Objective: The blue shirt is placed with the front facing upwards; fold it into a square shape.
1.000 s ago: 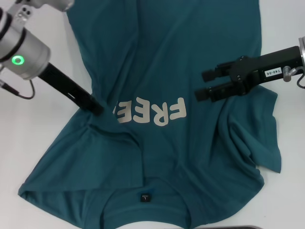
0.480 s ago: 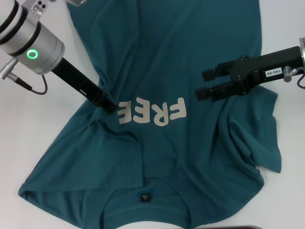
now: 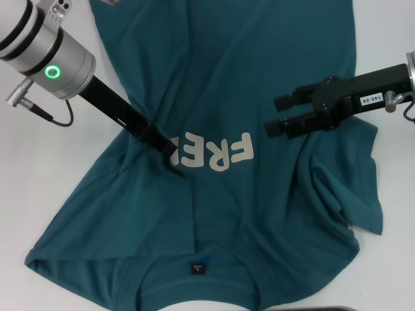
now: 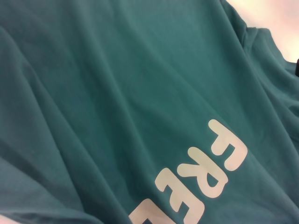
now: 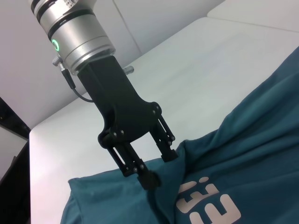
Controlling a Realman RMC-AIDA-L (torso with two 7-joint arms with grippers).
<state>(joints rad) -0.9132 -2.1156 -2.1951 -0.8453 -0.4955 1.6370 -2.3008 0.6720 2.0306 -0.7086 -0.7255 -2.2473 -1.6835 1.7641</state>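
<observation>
So our left gripper (image 3: 170, 154) is down on the blue shirt (image 3: 220, 84) right at the end of the white FREE lettering (image 3: 217, 150), covering part of the letter at that end in the head view. From the right wrist camera we get a decent look at it (image 5: 159, 168): the two black fingers (image 5: 148, 179) are spread apart with a raised fold of teal fabric sitting between them, so they're open around the cloth and pressing into it, not squeezed together. The silver forearm with the green ring light (image 3: 52, 71) angles up and away toward the far left corner. Our right gripper (image 3: 275, 115) hangs over the other side of the chest, just beside the first letter of the print, fingers parted one above the other with nothing between them as far as we can see. The shirt itself lies front side up on the white table (image 3: 39, 194), collar (image 3: 198, 275) and its small dark label (image 3: 197, 267) at the near edge, the hem end running off the far side. The left sleeve (image 3: 71, 233) is spread out flat-ish, while the right sleeve (image 3: 343, 194) is bunched into wrinkles. The left wrist view just shows creased teal fabric and part of the lettering (image 4: 205, 177).
</observation>
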